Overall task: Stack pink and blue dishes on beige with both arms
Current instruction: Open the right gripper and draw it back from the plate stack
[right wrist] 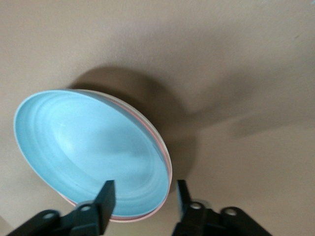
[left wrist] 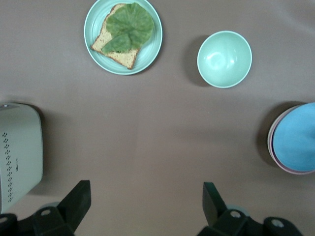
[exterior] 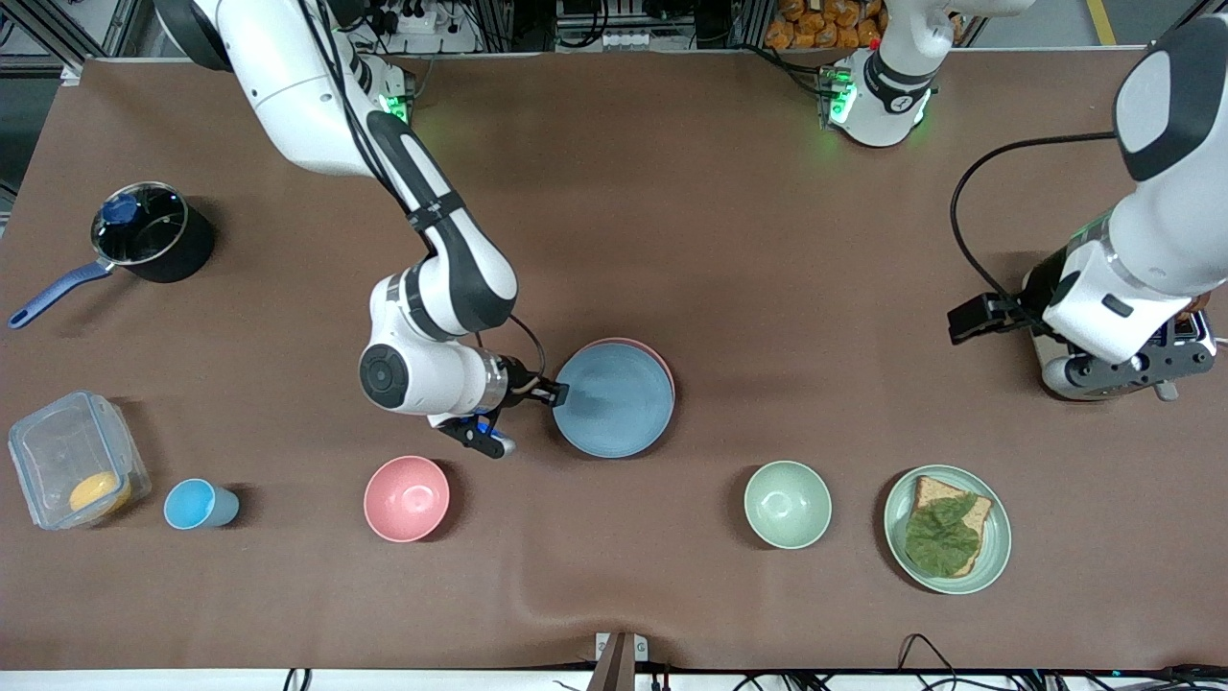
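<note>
The light blue plate (exterior: 614, 400) lies on top of the pale pink plate (exterior: 666, 368), of which only a thin rim shows, in the middle of the table. A beige plate's rim shows under the pink one, at the bottom of the stack. My right gripper (exterior: 557, 393) is open at the stack's edge toward the right arm's end. In the right wrist view one finger (right wrist: 104, 201) is over the blue plate (right wrist: 88, 147) and the other stands outside the pink rim (right wrist: 169, 169). My left gripper (left wrist: 146, 196) hangs open and empty, high over bare table beside the toaster.
Nearer the front camera stand a deep pink bowl (exterior: 407, 498), a small blue cup (exterior: 195, 505), a green bowl (exterior: 788, 504) and a green plate with bread and leaf (exterior: 948, 529). A clear box (exterior: 72, 470) and a saucepan (exterior: 149, 232) sit at the right arm's end. A toaster (left wrist: 17, 152) is under the left arm.
</note>
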Controlling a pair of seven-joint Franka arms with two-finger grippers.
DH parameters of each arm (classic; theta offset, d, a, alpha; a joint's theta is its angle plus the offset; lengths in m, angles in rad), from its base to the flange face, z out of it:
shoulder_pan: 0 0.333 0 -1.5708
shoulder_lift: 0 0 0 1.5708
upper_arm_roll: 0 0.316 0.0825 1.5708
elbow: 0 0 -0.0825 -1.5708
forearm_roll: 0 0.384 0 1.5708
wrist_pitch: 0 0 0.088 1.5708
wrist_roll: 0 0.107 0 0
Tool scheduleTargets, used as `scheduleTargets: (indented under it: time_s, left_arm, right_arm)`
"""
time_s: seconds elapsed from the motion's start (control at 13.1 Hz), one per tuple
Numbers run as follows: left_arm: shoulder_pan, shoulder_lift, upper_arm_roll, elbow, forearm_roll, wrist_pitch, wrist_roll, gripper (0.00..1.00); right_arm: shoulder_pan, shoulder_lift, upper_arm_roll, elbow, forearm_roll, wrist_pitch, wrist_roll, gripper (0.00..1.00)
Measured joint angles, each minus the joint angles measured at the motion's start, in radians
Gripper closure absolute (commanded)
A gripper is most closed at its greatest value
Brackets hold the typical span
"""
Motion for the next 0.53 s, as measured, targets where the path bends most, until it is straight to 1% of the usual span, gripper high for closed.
scheduleTargets:
  time_s: [0.15, 0.38, 0.53]
  left_arm:
    - [0.007, -0.001, 0.000, -0.006, 0.000, -0.009, 0.041, 0.00]
    - [0.061, -0.001, 0.000, -0.013, 0.000, -0.029, 0.149, 0.00]
    - [0.088, -0.007, -0.007, -0.013, 0.000, -0.027, 0.160, 0.00]
  right_arm:
    - [-0.037, -0.007, -0.009, 0.029, -0.022, -0.076, -0.046, 0.00]
    - [-0.157, -0.047, -0.016, 0.049, -0.186, -0.213, -0.211, 0.00]
    - [-0.265, -0.090, -0.021, 0.050, -0.242, -0.294, -0.349, 0.00]
